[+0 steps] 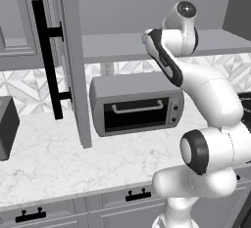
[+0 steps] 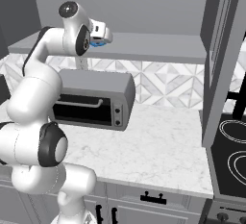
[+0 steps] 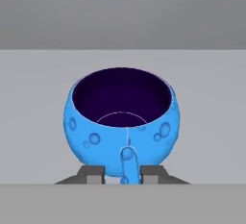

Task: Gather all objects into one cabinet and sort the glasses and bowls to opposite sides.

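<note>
Blue vessel (image 3: 122, 119): squat, glossy, dark inside, upright on the grey shelf board (image 3: 29, 122) of the wall cabinet, handle facing the camera. Gripper (image 3: 123, 175): 2 fingertips open around that handle, 1 either side. Below the shelf: toaster oven (image 1: 137, 104) on the marble bench (image 1: 59, 158); cabinet door (image 1: 73, 60) swung open.
</note>
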Robot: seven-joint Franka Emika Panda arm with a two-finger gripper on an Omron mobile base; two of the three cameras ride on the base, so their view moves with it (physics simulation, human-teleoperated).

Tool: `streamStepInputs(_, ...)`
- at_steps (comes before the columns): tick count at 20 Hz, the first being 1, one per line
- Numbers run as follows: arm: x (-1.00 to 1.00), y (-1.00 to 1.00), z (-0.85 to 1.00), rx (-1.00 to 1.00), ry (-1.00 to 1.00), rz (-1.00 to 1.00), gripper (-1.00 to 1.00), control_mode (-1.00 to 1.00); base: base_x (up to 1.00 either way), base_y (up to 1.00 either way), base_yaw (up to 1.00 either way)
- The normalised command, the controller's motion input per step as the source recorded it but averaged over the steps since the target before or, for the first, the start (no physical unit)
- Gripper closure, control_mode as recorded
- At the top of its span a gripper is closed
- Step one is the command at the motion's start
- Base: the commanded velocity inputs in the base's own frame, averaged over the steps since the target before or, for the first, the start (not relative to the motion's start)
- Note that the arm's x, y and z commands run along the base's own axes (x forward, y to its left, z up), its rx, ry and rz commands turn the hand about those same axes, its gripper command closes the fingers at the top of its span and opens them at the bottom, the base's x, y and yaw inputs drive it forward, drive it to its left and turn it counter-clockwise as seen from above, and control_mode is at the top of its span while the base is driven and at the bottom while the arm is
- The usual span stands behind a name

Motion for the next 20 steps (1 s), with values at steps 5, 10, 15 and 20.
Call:
streamStepInputs(5, -0.03, 0.00, 0.05, 0.00, -0.01, 0.00, 1.00, -1.00, 0.00, 0.00, 0.00)
streamStepInputs(10, -0.29, 0.00, 0.32, 0.00, -0.07, 0.00, 1.00, -1.00, 0.00, 0.00, 0.00)
streamStepInputs(15, -0.71, 0.00, 0.29, 0.00, -0.10, 0.00, 1.00, -1.00, 0.00, 0.00, 0.00)
streamStepInputs(20, -0.96, 0.00, 0.28, 0.07, -0.06, 0.00, 1.00, -1.00, 0.00, 0.00, 0.00)
